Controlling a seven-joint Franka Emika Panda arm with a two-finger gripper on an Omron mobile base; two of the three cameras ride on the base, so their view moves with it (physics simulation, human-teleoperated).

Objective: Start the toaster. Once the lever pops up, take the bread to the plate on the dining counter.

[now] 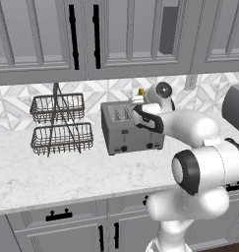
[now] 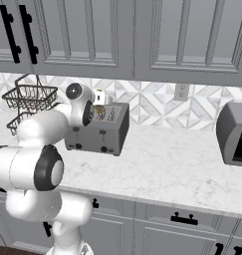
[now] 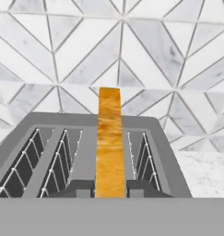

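The grey four-slot toaster [image 1: 133, 133] [image 2: 100, 132] [image 3: 155, 138] stands on the marble worktop against the tiled wall. My gripper [image 1: 140, 100] [image 2: 99, 99] [image 3: 109, 188] hangs just over its top, tilted forward toward the tiled wall. It is shut on the bread [image 3: 109, 138] [image 1: 140, 91] [image 2: 98, 112], a golden-brown slice seen edge-on and standing upright between my two fingertips [image 3: 79, 188]. The slice's lower edge is hidden, so I cannot tell whether it still sits in a slot. The other slots look empty. The plate and the dining counter are out of view.
A two-tier wire basket rack [image 1: 59, 123] [image 2: 30, 97] stands left of the toaster. A dark grey boxy appliance [image 2: 234, 132] [image 1: 235, 108] sits at the far right. Upper cabinets [image 1: 91, 34] hang low above the worktop [image 2: 167, 164].
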